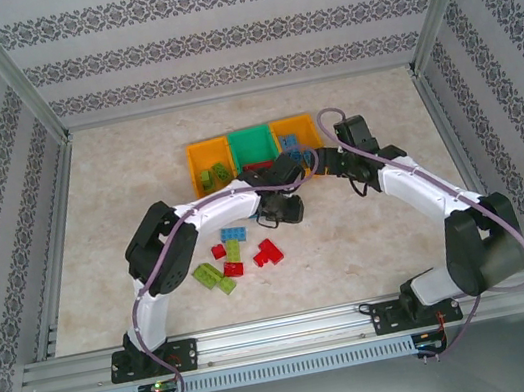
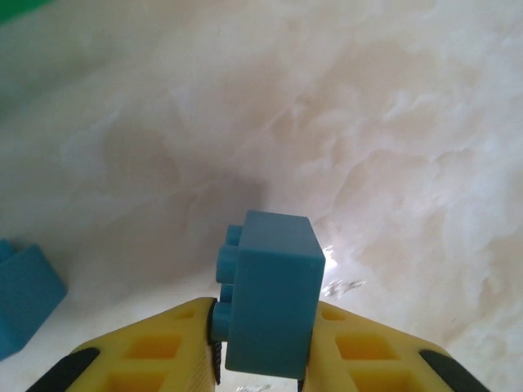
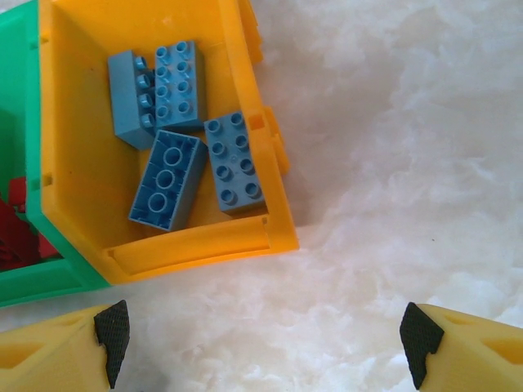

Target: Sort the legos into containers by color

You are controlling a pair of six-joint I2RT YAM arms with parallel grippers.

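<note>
My left gripper (image 2: 263,331) is shut on a light blue lego (image 2: 274,286), its studs facing left, just above the table; from above this gripper (image 1: 273,216) sits in front of the containers. Another blue lego (image 2: 23,296) lies to its left. My right gripper (image 3: 265,347) stands open over bare table in front of the right orange container (image 3: 204,241), which holds several blue legos (image 3: 167,180). The green container (image 1: 251,142) holds red legos (image 3: 18,233). The left orange container (image 1: 197,162) holds lime green legos (image 1: 218,175).
Loose legos lie on the table near the left arm: a blue one (image 1: 234,233), red ones (image 1: 268,252) and lime green ones (image 1: 214,279). Aluminium frame rails (image 1: 55,232) border the marbled tabletop on all sides.
</note>
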